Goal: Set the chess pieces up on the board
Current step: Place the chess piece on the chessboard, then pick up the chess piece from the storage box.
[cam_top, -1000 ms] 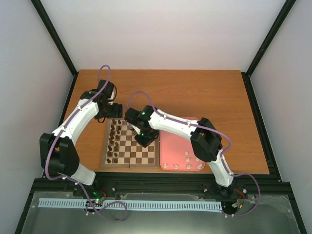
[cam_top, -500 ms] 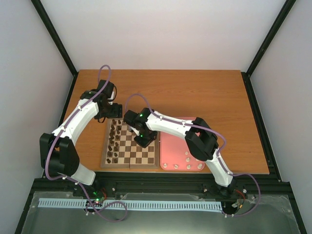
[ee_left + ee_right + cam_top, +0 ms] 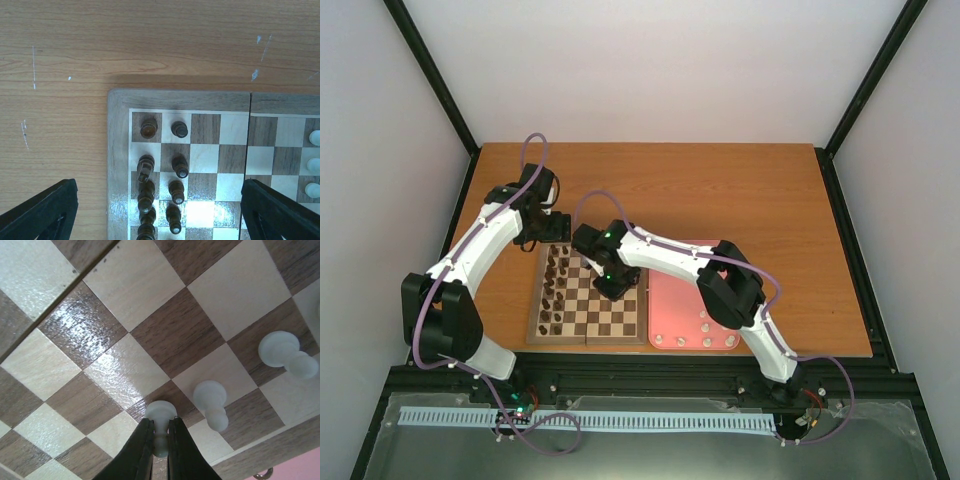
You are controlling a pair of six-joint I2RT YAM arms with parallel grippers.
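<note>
My right gripper (image 3: pixel 160 440) is shut on the stem of a cream-white pawn (image 3: pixel 161 415). The pawn's base is at or just above a dark square near the board's (image 3: pixel 585 339) right side. Two more white pawns (image 3: pixel 212 400) (image 3: pixel 282 352) stand on the squares beside it, along the same file. In the top view the right gripper (image 3: pixel 617 288) is low over the board's right half. My left gripper (image 3: pixel 160 220) hangs open above the board's far left corner with nothing between its fingers (image 3: pixel 45 215). Below it stand dark brown pieces (image 3: pixel 175 165) in two files.
A pink tray (image 3: pixel 692 290) lies right of the board, with several white pieces (image 3: pixel 705 325) along its near end. Three white pieces (image 3: pixel 314 165) show at the right edge of the left wrist view. The right arm stretches across the tray.
The right arm has shifted a little to the left over the board, still holding the white pawn. The left arm has not moved.
</note>
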